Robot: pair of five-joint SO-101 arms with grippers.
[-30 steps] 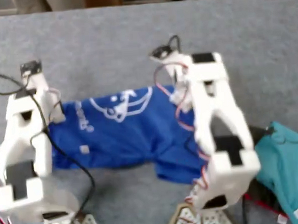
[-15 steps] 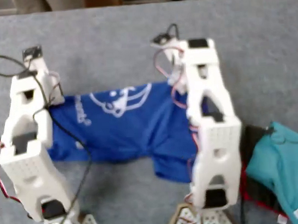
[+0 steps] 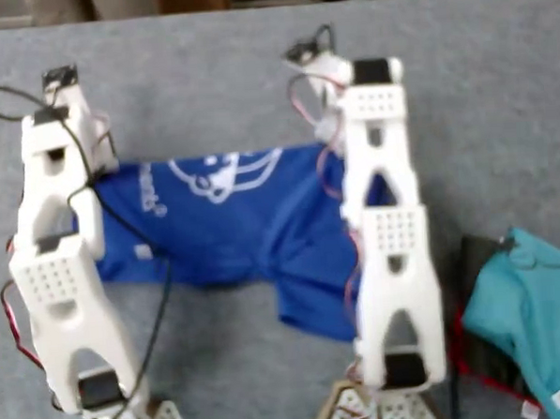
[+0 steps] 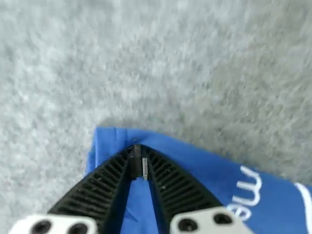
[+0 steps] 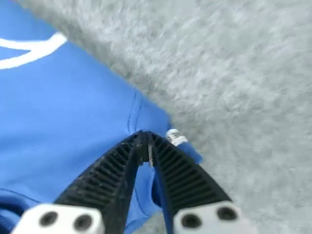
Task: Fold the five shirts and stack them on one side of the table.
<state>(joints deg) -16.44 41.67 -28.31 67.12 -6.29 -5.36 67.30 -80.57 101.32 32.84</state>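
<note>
Blue printed cloth shirt (image 3: 234, 231), long axis arm to arm, left end effector (image 4: 138, 158) and right end effector (image 5: 145, 142) pinching its far corners, grey fuzzy bench (image 3: 207, 72) stretching beyond that edge

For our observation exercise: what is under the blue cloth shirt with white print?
The grey felt-covered table shows around the blue cloth shirt with white print, so the shirt lies on it. Anything directly beneath is hidden by the cloth.

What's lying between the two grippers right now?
The blue shirt spans the whole stretch from the left gripper to the right gripper, each shut on one of its far corners. The high view shows it.
</note>
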